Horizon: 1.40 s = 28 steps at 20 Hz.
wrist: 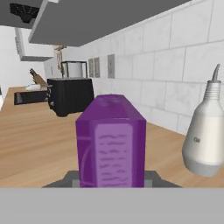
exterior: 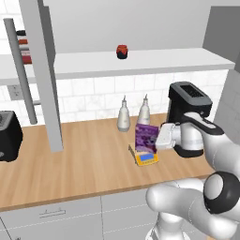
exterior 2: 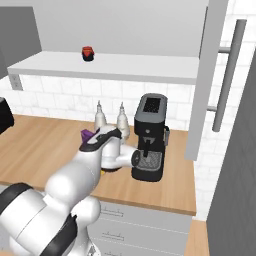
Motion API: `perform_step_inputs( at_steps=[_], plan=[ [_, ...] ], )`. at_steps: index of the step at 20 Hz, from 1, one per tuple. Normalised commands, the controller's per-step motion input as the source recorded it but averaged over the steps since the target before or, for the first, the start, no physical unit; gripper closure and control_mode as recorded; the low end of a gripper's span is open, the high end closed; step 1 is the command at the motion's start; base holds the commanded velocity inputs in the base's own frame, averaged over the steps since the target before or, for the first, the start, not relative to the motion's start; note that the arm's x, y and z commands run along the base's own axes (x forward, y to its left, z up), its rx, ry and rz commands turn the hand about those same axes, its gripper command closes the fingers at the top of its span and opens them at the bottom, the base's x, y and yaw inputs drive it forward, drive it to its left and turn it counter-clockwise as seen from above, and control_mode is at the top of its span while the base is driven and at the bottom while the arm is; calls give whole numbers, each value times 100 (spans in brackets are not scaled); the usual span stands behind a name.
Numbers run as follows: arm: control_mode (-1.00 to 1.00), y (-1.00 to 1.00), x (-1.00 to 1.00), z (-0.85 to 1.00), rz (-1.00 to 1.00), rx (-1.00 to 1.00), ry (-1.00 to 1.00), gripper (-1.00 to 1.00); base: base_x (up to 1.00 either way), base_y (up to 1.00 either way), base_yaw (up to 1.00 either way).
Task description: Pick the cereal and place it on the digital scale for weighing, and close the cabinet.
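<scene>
1. Gripper [exterior: 158, 138] clamped on cereal box [exterior: 146, 138], frame centre, standing upright on the digital scale [exterior: 146, 159].
2. Release looks pending.
3. Cabinet door [exterior: 43, 70], upper left, open; closing remains.

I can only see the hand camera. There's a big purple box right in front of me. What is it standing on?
Observer: The cereal stands upright on the digital scale, a flat yellow-orange one with a blue display strip in front.
Operator: Is the cabinet closed?
Observer: No. A door of the cabinet sticks out open over the counter, to the left of the cereal.
Operator: What's on the other side of the box?
Observer: A black coffee machine stands to the right, close to the arm.
</scene>
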Motion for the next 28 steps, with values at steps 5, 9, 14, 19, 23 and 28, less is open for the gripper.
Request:
perform_step_inputs(
  at_steps=[5, 9, 14, 19, 23, 28],
  plan=[
    [-100, 0, 23, -6, 0, 0, 0, 100, 0, 0, 0],
    [-100, 0, 27, -17, 0, 0, 0, 100, 0, 0, 0],
    [-100, 0, 15, -26, 0, 0, 0, 100, 0, 0, 0],
    [-100, 12, 0, -34, 0, 0, -3, 100, 0, 0, 0],
    [-100, 19, -9, -32, 0, 0, -2, 100, 0, 0, 0],
    [-100, 22, -4, -38, 0, 0, -1, 100, 0, 0, 0]
  ],
)
